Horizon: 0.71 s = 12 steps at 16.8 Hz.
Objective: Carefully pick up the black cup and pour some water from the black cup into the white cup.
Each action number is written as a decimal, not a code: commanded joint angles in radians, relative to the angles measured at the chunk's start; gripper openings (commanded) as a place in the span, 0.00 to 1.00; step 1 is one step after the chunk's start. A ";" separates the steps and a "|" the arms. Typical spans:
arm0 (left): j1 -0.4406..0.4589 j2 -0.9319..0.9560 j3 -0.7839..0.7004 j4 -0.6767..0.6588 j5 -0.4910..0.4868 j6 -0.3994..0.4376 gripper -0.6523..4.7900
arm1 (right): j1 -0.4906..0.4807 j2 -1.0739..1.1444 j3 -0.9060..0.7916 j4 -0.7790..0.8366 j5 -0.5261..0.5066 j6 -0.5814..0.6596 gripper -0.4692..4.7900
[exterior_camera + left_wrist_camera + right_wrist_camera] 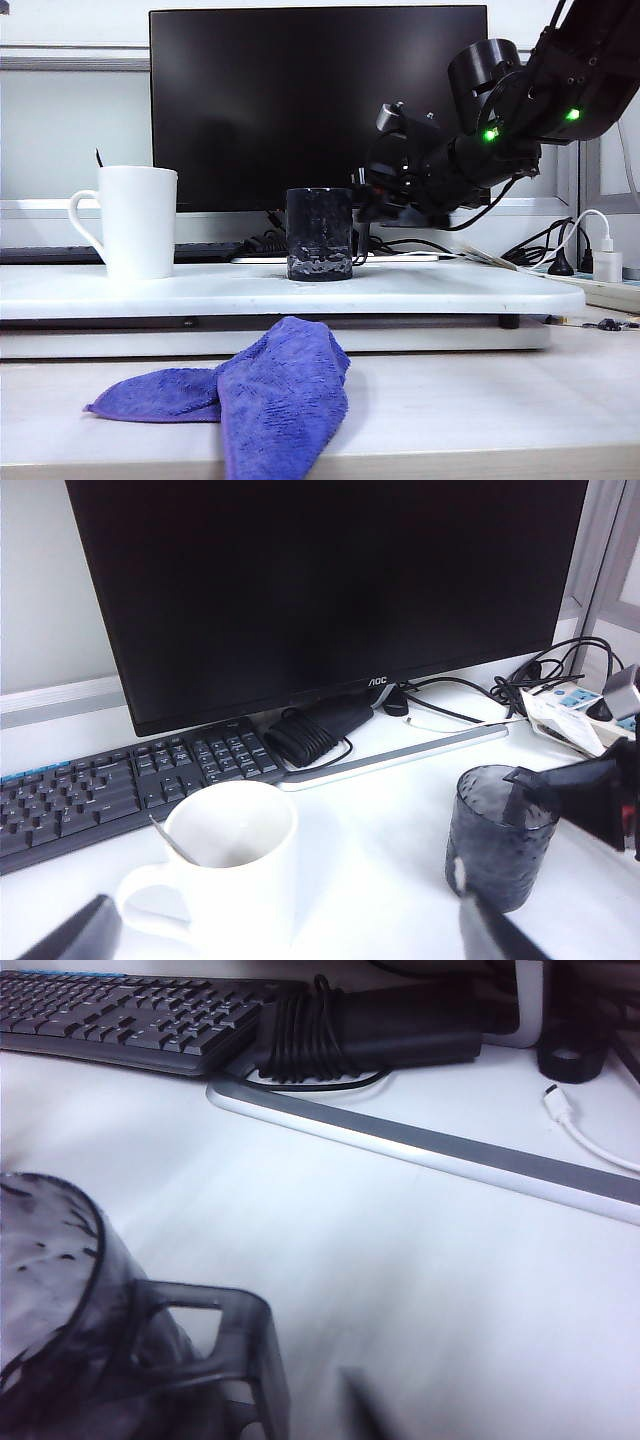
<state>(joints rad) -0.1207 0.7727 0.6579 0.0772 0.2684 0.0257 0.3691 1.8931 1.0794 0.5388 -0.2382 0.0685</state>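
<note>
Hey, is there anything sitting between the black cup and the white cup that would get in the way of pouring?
Nothing visible. The tray is bare between the black cup and the white cup; the purple cloth lies in front, off the tray.

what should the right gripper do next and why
Probably back the right gripper away from the black cup: the cup stands upright on the white tray, apart from the white cup, and the jaws look parted at its rim.
</note>
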 commanded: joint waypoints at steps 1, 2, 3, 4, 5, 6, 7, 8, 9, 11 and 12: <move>-0.001 -0.003 0.001 0.011 -0.002 0.004 1.00 | 0.001 -0.013 0.005 0.011 0.000 -0.019 0.52; -0.001 -0.008 0.001 0.018 -0.003 0.005 1.00 | 0.001 -0.028 0.005 0.005 0.000 -0.024 0.59; -0.001 -0.013 0.001 0.025 -0.003 0.005 1.00 | 0.000 -0.044 0.005 0.003 0.000 -0.027 0.66; -0.001 -0.019 0.002 0.030 -0.003 0.006 1.00 | 0.000 -0.057 0.005 0.004 0.000 -0.056 0.72; -0.001 -0.024 0.002 0.032 -0.003 0.006 1.00 | 0.000 -0.070 0.005 -0.008 0.000 -0.082 0.72; -0.001 -0.030 0.002 0.031 -0.003 0.009 1.00 | 0.000 -0.089 0.005 -0.047 0.004 -0.097 0.72; -0.001 -0.037 0.002 0.029 -0.003 0.009 1.00 | 0.000 -0.111 0.005 -0.103 0.021 -0.100 0.72; -0.001 -0.056 0.002 0.027 -0.008 0.012 1.00 | 0.000 -0.150 0.005 -0.177 0.039 -0.100 0.71; -0.001 -0.079 0.002 0.029 -0.024 0.011 1.00 | 0.000 -0.193 0.005 -0.222 0.038 -0.100 0.71; -0.001 -0.168 0.003 0.029 -0.048 0.011 1.00 | 0.000 -0.356 0.005 -0.258 0.037 -0.097 0.70; -0.001 -0.208 0.003 0.023 -0.048 0.011 1.00 | 0.000 -0.444 0.005 -0.273 0.037 -0.085 0.65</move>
<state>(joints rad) -0.1207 0.5938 0.6579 0.0917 0.2230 0.0330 0.3683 1.5185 1.0775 0.2623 -0.2016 -0.0257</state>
